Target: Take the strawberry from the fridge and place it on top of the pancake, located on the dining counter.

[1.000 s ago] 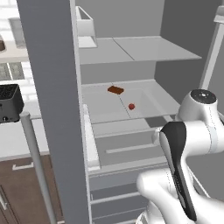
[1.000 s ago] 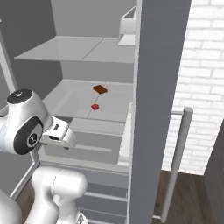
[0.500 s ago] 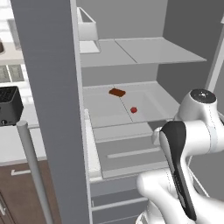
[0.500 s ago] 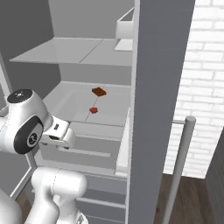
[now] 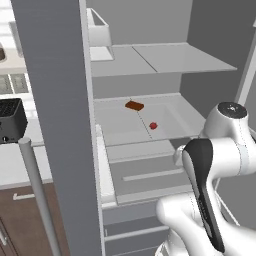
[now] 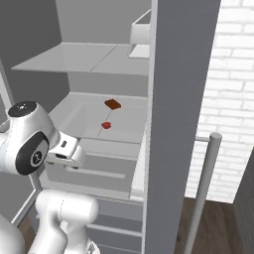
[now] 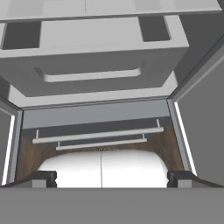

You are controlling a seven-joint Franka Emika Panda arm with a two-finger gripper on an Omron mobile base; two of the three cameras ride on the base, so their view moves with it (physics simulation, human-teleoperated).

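The fridge (image 5: 150, 60) stands open in front of me. The strawberry (image 5: 153, 126), a tiny red berry, lies on the middle shelf; from the right it shows as the strawberry (image 6: 105, 125). A flat brown piece (image 5: 134, 105) lies behind it. My hand (image 6: 64, 153) hangs in front of the fridge, lower than the berry's shelf and nearer to me. My gripper (image 7: 112, 178) is open, its fingertips (image 7: 43, 177) wide apart with nothing between them, and it looks down on the fridge's drawer front (image 7: 92, 74). The pancake and the dining counter are out of view.
Open fridge doors flank the arm, the left door (image 5: 55, 100) with its bar handle (image 5: 37, 195) and the right door (image 6: 178, 99) with its bar handle (image 6: 203, 193). A white box (image 5: 97, 35) sits on the inside of an open fridge door. A black appliance (image 5: 10, 120) stands on a counter to the left.
The whole picture has shifted slightly, so the camera has moved a little. The arm holds the same pose, the gripper stays open, and the berry lies where it was.
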